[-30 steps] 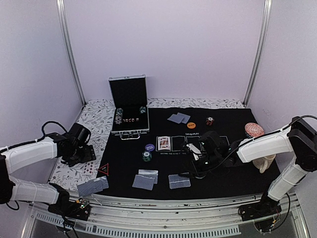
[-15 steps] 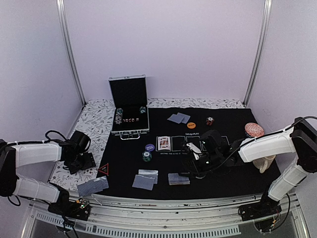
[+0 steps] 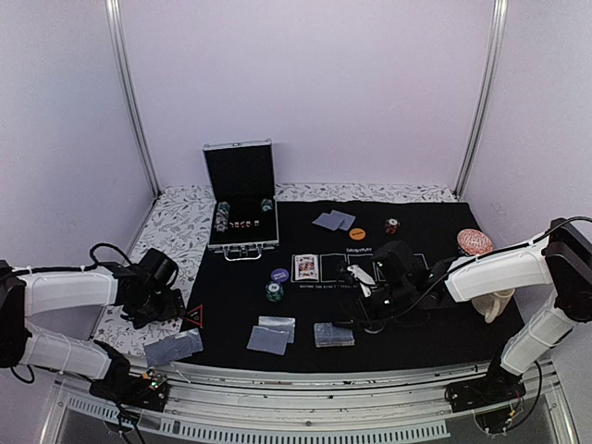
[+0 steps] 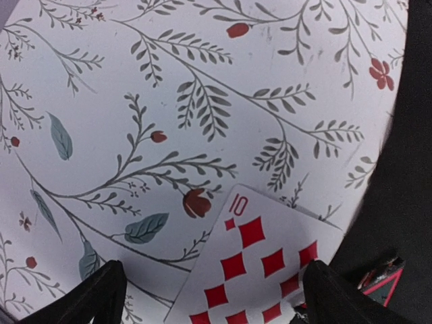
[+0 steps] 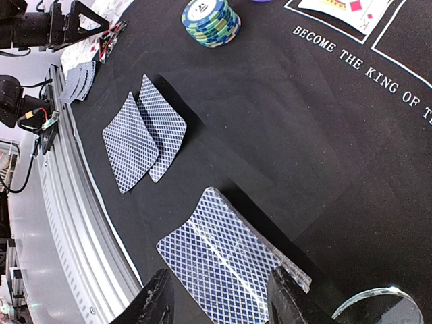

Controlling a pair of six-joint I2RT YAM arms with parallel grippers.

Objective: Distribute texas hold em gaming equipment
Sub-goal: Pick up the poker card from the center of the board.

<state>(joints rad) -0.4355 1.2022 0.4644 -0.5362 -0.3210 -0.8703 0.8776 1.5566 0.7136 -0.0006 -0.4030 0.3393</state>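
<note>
Black mat (image 3: 435,324) covers most of a floral-patterned counter (image 3: 176,231). Near the left edge, the left hand (image 4: 214,293) hangs low with its two fingers (image 4: 94,293) wide apart. They stand either side of one face-up ten of diamonds (image 4: 260,263) and grip nothing. One red triangle marker (image 3: 193,316) lies just beside it on the mat's left border.

Four groups of face-down cards with grey-blue backs show:
- Two overlapping cards (image 3: 334,220) towards the far edge.
- Two overlapping cards (image 5: 143,138) by the near edge.
- A small fan (image 3: 174,348) at the near left corner, too small to count.
- A small stack (image 5: 226,273) by the near edge, under the right hand (image 5: 223,297).

That hand's fingers (image 5: 156,300) stand partly apart above the stack; whether they touch it cannot be told. One clear disc (image 5: 378,304) sits just beside the stack.

One face-up card (image 3: 305,267) fills the first printed rectangle at mid-mat. Close to it are one purple chip (image 3: 279,275) and one short green chip stack (image 5: 210,20). One orange chip (image 3: 357,234) and one short red-black chip (image 3: 392,226) stack lie nearer the far edge. One open metal case (image 3: 242,208) stands at the far left.
</note>
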